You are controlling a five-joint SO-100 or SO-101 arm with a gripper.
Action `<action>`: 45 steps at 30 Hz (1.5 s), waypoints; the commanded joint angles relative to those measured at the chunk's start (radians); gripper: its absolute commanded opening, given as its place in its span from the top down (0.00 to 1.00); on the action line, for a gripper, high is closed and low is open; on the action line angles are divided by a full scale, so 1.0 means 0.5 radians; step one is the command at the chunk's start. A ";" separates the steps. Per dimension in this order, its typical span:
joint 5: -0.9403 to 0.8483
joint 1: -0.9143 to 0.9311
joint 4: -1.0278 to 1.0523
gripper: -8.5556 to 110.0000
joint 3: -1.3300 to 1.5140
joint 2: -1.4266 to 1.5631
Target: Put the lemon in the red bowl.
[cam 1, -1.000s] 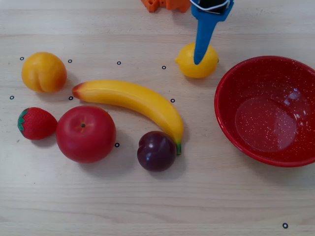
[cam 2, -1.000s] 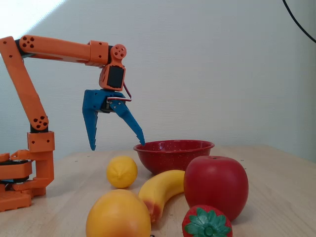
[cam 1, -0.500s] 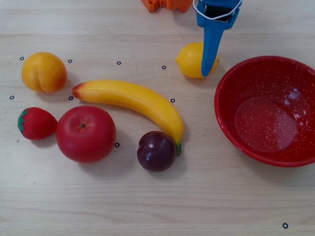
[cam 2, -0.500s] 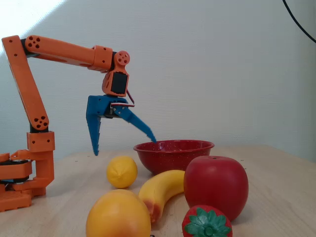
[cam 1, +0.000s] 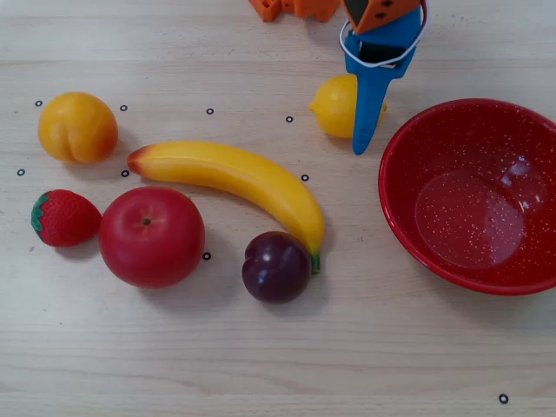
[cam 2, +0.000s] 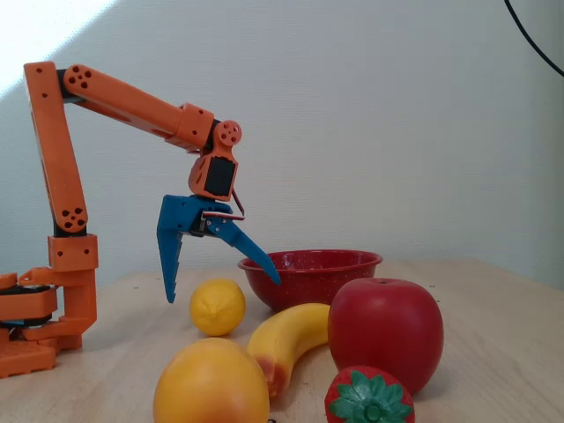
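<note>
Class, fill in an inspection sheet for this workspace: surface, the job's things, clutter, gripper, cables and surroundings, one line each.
Surface: pale wooden table with small black ring marks.
Job's things: lemon on the table, left of the red bowl in the overhead view; the bowl holds nothing.
Clutter: banana, red apple, strawberry, plum, orange-yellow fruit.
Gripper: blue gripper open, above the lemon with one finger on either side in the fixed view, not touching it.
Cables: white wire looped at the gripper; black cable on the wall.
Surroundings: plain pale wall.
</note>
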 commanded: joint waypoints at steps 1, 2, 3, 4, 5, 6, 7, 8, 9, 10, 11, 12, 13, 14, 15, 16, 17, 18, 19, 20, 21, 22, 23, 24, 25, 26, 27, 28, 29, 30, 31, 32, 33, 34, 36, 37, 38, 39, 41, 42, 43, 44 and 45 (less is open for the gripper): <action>0.052 0.028 -0.055 0.43 -0.083 0.037; 0.055 0.028 -0.067 0.43 -0.083 0.025; 0.061 0.028 -0.077 0.43 -0.083 0.018; 0.064 0.028 -0.086 0.43 -0.083 0.009; 0.071 0.025 -0.098 0.43 -0.083 0.003; 0.077 0.018 -0.110 0.43 -0.080 -0.003; 0.083 0.012 -0.120 0.43 -0.077 -0.006; 0.092 0.006 -0.129 0.43 -0.071 -0.009; 0.098 -0.003 -0.141 0.43 -0.061 -0.009; 0.104 -0.015 -0.147 0.43 -0.055 -0.012; 0.110 -0.028 -0.153 0.43 -0.046 -0.015; 0.120 -0.040 -0.166 0.43 -0.037 -0.018; 0.126 -0.052 -0.172 0.43 -0.034 -0.021; 0.129 -0.061 -0.178 0.43 -0.028 -0.025; 0.132 -0.071 -0.184 0.43 -0.025 -0.031; 0.138 -0.080 -0.190 0.43 -0.025 -0.031; 0.141 -0.086 -0.196 0.43 -0.018 -0.034; 0.147 -0.095 -0.202 0.43 -0.009 -0.037; 0.153 -0.098 -0.212 0.43 0.003 -0.037; 0.160 -0.104 -0.221 0.43 0.015 -0.040; 0.160 -0.107 -0.230 0.43 0.031 -0.043; 0.166 -0.107 -0.239 0.43 0.043 -0.046; 0.166 -0.110 -0.249 0.43 0.055 -0.046; 0.169 -0.114 -0.261 0.43 0.064 -0.046; 0.172 -0.117 -0.267 0.43 0.071 -0.049; 0.175 -0.120 -0.273 0.43 0.077 -0.052; 0.175 -0.126 -0.282 0.43 0.083 -0.055; 0.181 -0.132 -0.295 0.43 0.092 -0.055; 0.187 -0.141 -0.304 0.43 0.098 -0.055; 0.193 -0.147 -0.316 0.43 0.104 -0.058; 0.199 -0.153 -0.328 0.43 0.107 -0.061; 0.206 -0.160 -0.341 0.43 0.114 -0.067; 0.212 -0.166 -0.350 0.43 0.114 -0.074; 0.218 -0.166 -0.359 0.43 0.117 -0.083; 0.230 -0.166 -0.380 0.43 0.120 -0.101; 0.230 -0.166 -0.390 0.43 0.120 -0.110; 0.230 -0.163 -0.402 0.43 0.120 -0.123; 0.230 -0.163 -0.417 0.43 0.120 -0.135; 0.230 -0.163 -0.439 0.43 0.120 -0.153; 0.230 -0.163 -0.445 0.43 0.120 -0.163; 0.230 -0.163 -0.451 0.43 0.120 -0.172; 0.230 -0.163 -0.460 0.43 0.120 -0.184; 0.230 -0.163 -0.463 0.43 0.120 -0.190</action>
